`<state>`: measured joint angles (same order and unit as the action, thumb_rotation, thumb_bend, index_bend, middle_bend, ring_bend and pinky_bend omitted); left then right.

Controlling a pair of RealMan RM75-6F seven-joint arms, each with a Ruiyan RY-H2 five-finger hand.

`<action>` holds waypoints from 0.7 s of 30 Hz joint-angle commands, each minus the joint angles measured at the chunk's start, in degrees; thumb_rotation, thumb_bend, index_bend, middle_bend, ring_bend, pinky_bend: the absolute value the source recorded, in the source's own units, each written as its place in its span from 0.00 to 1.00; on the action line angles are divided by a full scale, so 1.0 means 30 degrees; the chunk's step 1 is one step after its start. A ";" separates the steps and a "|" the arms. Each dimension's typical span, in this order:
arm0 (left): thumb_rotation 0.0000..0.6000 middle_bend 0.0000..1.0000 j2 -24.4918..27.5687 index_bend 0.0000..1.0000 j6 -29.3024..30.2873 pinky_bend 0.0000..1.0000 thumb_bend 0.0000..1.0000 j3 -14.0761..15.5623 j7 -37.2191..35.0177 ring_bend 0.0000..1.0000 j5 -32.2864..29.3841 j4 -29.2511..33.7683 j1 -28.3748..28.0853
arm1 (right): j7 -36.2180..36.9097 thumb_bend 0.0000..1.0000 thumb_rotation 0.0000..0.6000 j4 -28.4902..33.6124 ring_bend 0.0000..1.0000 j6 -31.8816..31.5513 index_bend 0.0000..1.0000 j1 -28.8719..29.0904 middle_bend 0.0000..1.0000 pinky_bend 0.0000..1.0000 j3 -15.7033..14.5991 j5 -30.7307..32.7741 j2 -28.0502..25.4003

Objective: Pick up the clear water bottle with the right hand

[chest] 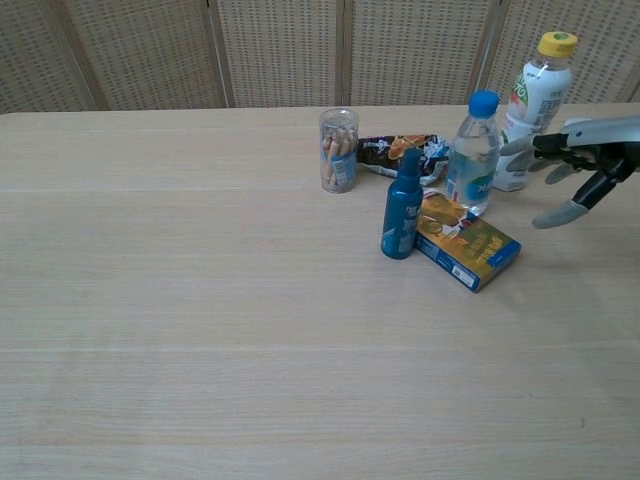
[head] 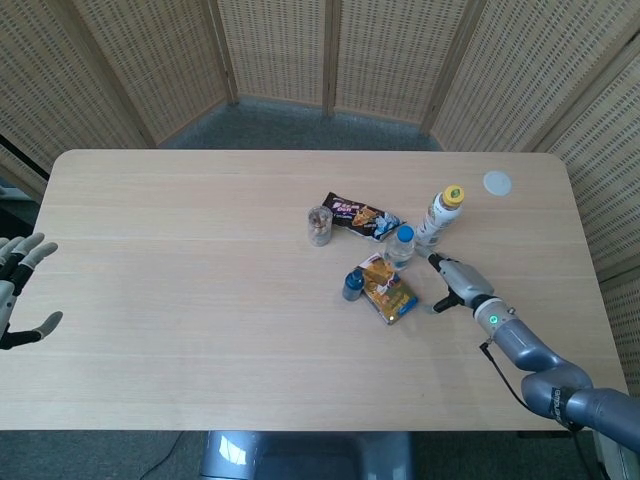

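The clear water bottle (head: 400,244) (chest: 472,156) with a blue cap stands upright mid-table, its base against a yellow-orange box (head: 389,291) (chest: 468,241). My right hand (head: 453,283) (chest: 571,160) is just to the right of it, fingers spread and holding nothing. Its fingertips (chest: 517,153) reach close to the bottle's side; whether they touch it I cannot tell. My left hand (head: 18,287) hovers open at the far left edge of the table, holding nothing.
A yellow-capped bottle (head: 440,212) (chest: 531,98) stands right behind my right hand. A blue spray bottle (head: 350,287) (chest: 402,206) stands beside the box. A snack bag (head: 360,217) (chest: 396,150), a clear jar (head: 319,226) (chest: 339,150) and a white disc (head: 497,182) lie further back.
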<state>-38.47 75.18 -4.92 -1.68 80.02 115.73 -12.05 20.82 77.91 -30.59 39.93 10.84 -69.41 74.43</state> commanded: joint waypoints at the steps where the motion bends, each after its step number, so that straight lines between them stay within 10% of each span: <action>1: 1.00 0.05 0.0019 0.13 0.0079 0.00 0.32 0.0026 -0.0057 0.00 0.0056 -0.0018 0.0065 | -0.0247 0.23 1.00 0.0249 0.00 -0.0181 0.00 0.0013 0.00 0.00 -0.0105 0.0018 -0.0066; 21: 1.00 0.05 0.0079 0.13 0.0169 0.00 0.32 0.0115 -0.0102 0.00 0.0063 -0.0019 0.0228 | 0.0493 0.23 1.00 -0.2637 0.00 0.1218 0.00 0.0970 0.00 0.00 0.0223 0.0861 0.0925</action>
<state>-38.22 75.68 -4.57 -1.96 80.21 115.68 -11.36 22.20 70.08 -27.04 42.74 11.44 -66.73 77.10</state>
